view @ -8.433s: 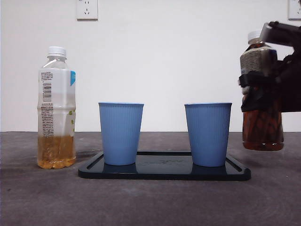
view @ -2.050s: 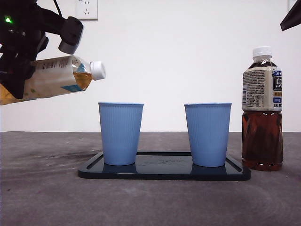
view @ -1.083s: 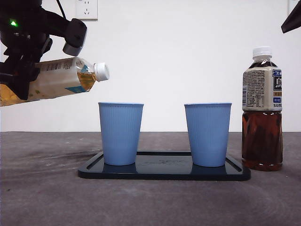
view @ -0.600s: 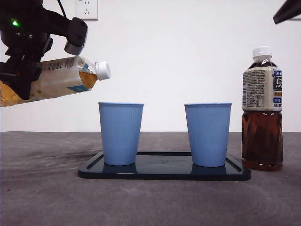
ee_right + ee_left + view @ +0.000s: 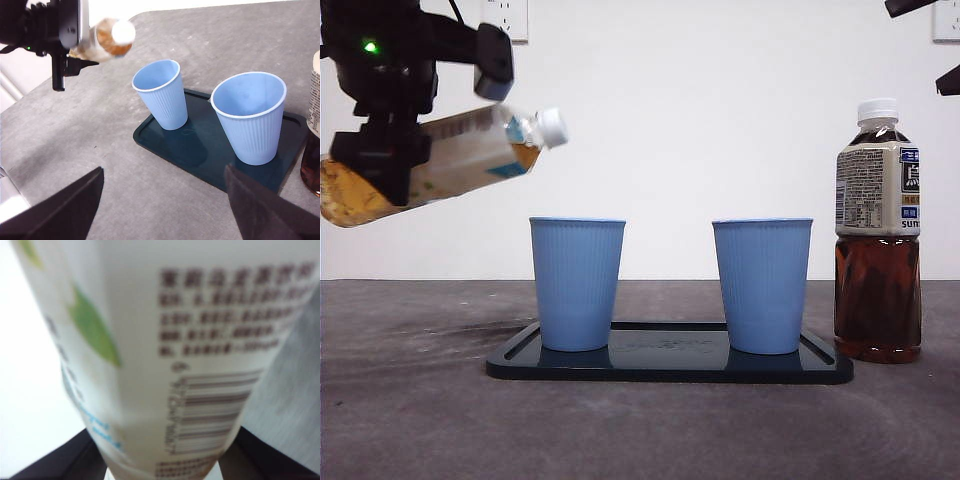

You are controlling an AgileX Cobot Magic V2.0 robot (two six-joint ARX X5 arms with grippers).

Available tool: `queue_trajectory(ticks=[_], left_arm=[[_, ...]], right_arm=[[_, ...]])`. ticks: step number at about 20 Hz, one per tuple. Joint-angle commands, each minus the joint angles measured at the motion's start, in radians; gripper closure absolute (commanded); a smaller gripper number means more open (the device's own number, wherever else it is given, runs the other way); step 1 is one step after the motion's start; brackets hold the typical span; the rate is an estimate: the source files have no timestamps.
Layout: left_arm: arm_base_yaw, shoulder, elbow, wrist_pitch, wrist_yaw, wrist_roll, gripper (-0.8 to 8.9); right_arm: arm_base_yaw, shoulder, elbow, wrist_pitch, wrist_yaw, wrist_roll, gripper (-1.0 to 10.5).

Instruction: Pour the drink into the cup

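My left gripper (image 5: 386, 165) is shut on a clear bottle of pale amber drink (image 5: 450, 165), held tilted in the air up and to the left of the left blue cup (image 5: 577, 283). Its white cap (image 5: 552, 127) is on and points toward that cup. The left wrist view is filled by the bottle's label (image 5: 200, 365) between my left gripper's (image 5: 162, 462) jaws. The right blue cup (image 5: 762, 285) stands on the same dark tray (image 5: 670, 368). My right gripper (image 5: 162, 200) hangs open and holds nothing, high above the tray (image 5: 200, 150).
A capped bottle of dark tea (image 5: 878, 230) stands upright on the table just right of the tray. The right arm shows only as black tips (image 5: 920, 5) at the top right corner. A wall with sockets is behind.
The held bottle has shifted slightly right and tipped back, cap end higher and base lower. The right arm's tip has moved up in the corner.
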Motion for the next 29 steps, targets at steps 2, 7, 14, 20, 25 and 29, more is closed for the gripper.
queue_trajectory(ticks=[2, 7, 14, 20, 25, 29], left_arm=[[-0.005, -0.007, 0.073, 0.03, 0.078, -0.294, 6.01], [0.084, -0.103, 0.087, 0.066, 0.405, -0.738, 6.01], [0.185, -0.166, -0.091, 0.337, 0.599, -0.932, 6.01], [0.187, -0.165, -0.358, 0.689, 0.609, -1.009, 6.01], [0.188, -0.15, -0.502, 0.888, 0.609, -1.014, 6.02], [0.195, -0.109, -0.549, 0.969, 0.609, -0.99, 6.02]], right_arm=[[0.005, 0.0, 0.014, 0.01, 0.0, -0.016, 5.6], [0.005, 0.0, 0.014, -0.005, 0.0, -0.016, 5.6], [0.005, 0.0, 0.014, -0.007, 0.001, -0.023, 5.6], [0.005, 0.0, 0.014, -0.004, 0.001, -0.023, 5.6], [0.005, 0.001, 0.014, -0.004, 0.009, -0.023, 5.6], [0.005, 0.001, 0.014, -0.004, 0.009, -0.023, 5.6]])
